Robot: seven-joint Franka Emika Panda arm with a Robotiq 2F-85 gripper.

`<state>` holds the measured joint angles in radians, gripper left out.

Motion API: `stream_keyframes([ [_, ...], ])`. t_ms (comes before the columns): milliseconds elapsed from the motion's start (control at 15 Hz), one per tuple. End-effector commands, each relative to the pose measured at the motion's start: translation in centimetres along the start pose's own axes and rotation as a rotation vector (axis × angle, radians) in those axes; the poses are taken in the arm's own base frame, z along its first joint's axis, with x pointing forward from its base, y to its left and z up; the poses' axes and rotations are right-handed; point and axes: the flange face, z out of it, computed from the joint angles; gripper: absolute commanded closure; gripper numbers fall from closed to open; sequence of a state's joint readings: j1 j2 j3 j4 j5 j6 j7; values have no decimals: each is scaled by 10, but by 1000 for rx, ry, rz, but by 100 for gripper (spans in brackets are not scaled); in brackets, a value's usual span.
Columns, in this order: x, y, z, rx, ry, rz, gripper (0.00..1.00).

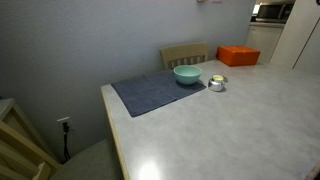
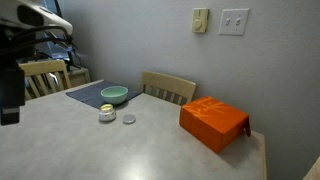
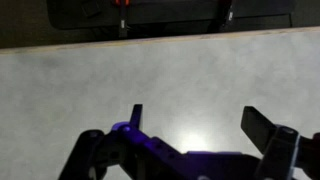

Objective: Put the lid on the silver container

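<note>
The silver container [image 1: 216,83] is a small shiny pot on the table beside the teal bowl [image 1: 187,74]; it also shows in an exterior view [image 2: 107,114]. A small round silver lid [image 2: 128,119] lies flat on the table just beside it. My gripper [image 3: 195,120] is open and empty in the wrist view, with only bare table between its fingers. The arm [image 2: 12,80] shows at the left edge of an exterior view, well away from the pot and lid.
A dark grey mat [image 1: 150,92] lies under the teal bowl. An orange box [image 2: 212,123] stands near the table's corner, also in an exterior view [image 1: 238,55]. Wooden chairs [image 2: 168,88] stand at the table's edge. The table [image 1: 230,130] is pale grey.
</note>
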<state>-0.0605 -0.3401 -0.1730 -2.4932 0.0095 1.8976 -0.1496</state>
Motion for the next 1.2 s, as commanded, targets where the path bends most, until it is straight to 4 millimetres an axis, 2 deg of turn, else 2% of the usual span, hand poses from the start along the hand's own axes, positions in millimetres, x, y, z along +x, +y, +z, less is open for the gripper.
stream_keyframes([
  [0, 0, 0, -1, 0, -1, 0, 0],
  [600, 50, -39, -1, -53, 35, -126, 0],
  [667, 50, -43, -4, -42, 38, -153, 0],
  [733, 39, -40, -2, -55, 28, -105, 0],
  [867, 44, -44, -3, -57, 31, -128, 0],
  [1000, 46, -42, -3, -67, 133, -130, 0],
  [1133, 60, -42, -5, -88, 264, -163, 0],
])
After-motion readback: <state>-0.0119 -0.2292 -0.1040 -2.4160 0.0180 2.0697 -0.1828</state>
